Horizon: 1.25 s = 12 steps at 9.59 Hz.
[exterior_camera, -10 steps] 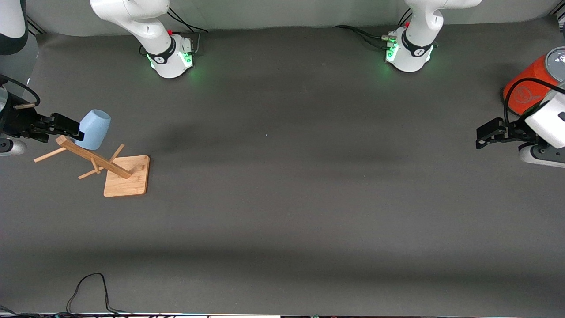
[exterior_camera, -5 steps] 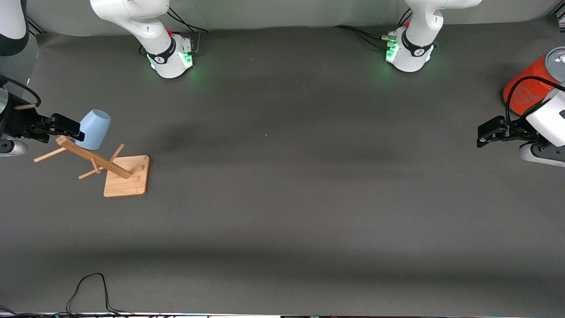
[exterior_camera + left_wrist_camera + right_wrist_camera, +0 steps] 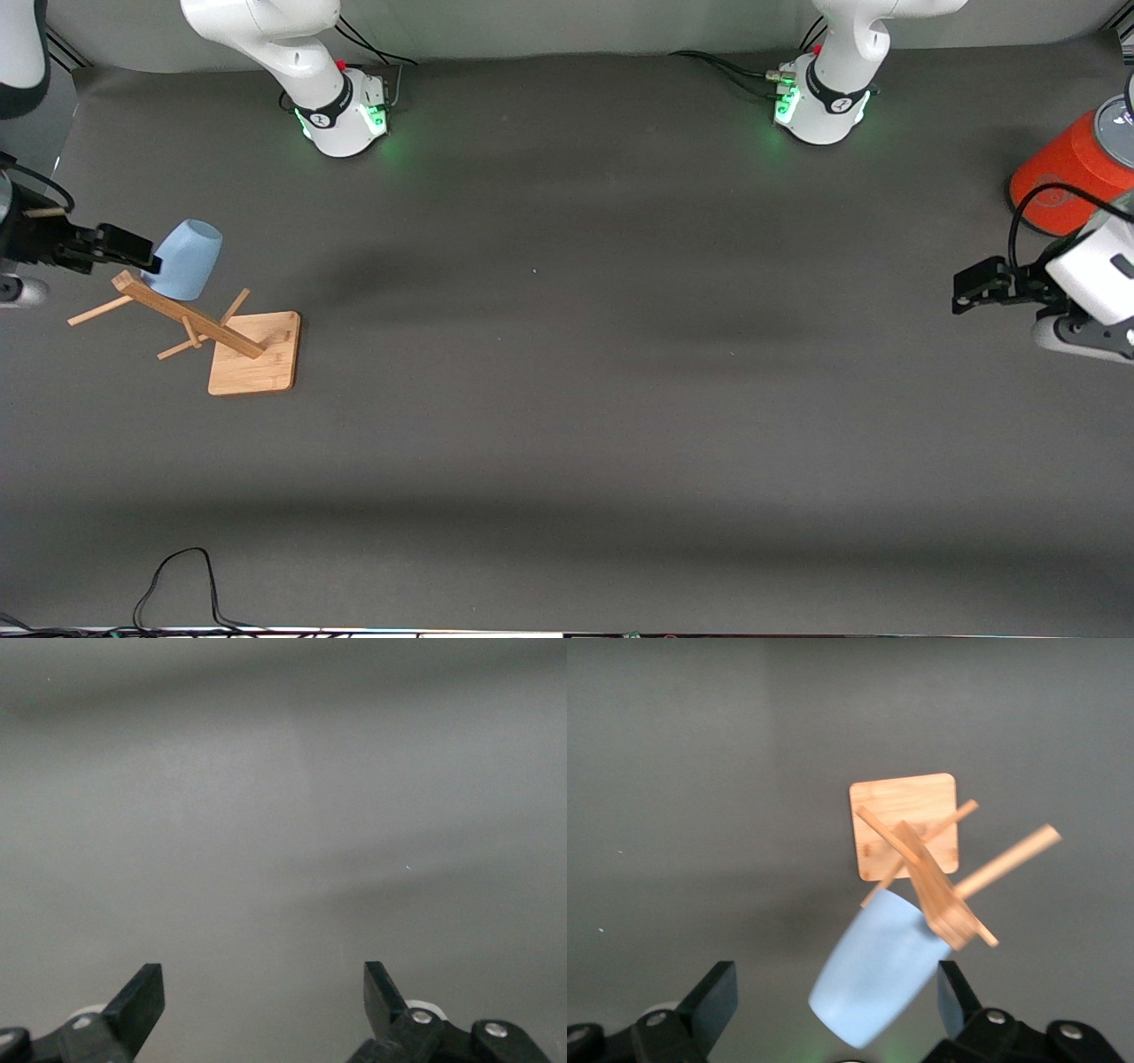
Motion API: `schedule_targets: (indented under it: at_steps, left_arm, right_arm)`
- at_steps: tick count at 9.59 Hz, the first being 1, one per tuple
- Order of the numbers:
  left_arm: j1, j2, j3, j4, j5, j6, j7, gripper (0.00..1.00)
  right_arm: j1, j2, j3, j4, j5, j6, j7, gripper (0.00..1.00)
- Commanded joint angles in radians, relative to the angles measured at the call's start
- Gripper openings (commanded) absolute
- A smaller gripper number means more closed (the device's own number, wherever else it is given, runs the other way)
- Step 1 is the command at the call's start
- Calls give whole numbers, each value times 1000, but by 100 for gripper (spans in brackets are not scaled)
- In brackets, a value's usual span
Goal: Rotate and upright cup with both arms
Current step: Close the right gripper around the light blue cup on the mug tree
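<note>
The pale-blue cup (image 3: 188,257) hangs tilted on a peg of a wooden rack (image 3: 252,354) near the right arm's end of the table. My right gripper (image 3: 140,257) is open beside the cup, at the top of the rack. In the right wrist view the cup (image 3: 877,979) lies between the open fingers (image 3: 718,997). It is close to one finger and well apart from the other. My right gripper (image 3: 835,983) holds nothing. My left gripper (image 3: 967,292) is open and empty over bare table at the left arm's end. In the left wrist view the left gripper (image 3: 264,979) has only grey mat in front of it.
A large orange cylinder (image 3: 1067,168) with a grey lid stands at the left arm's end, beside the left wrist. The rack's square base (image 3: 908,819) sits on the mat with pegs sticking out sideways. A black cable (image 3: 177,576) loops at the table's front edge.
My right gripper has drawn back slightly from the cup toward the table's end. My left gripper has shifted a little away from the orange cylinder. The cup has not moved.
</note>
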Motion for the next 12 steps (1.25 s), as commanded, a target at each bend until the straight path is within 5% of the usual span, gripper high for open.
schedule_targets:
  at_steps: [1, 3, 9, 12]
  left_arm:
    - [-6, 70, -4, 94, 2, -38, 14, 100]
    - [-5, 72, -4, 94, 3, -43, 14, 100]
    - [-5, 93, -7, 120, -6, -32, 18, 100]
    - [-6, 93, -7, 120, -6, -29, 18, 100]
  right_arm:
    - [15, -127, -17, -105, -23, 10, 19, 100]
    - [10, -129, -29, -105, -19, -3, 77, 100]
    - [10, -110, -52, -114, 9, 14, 669, 100]
    - [11, -199, -75, -354, 12, 185, 685, 100]
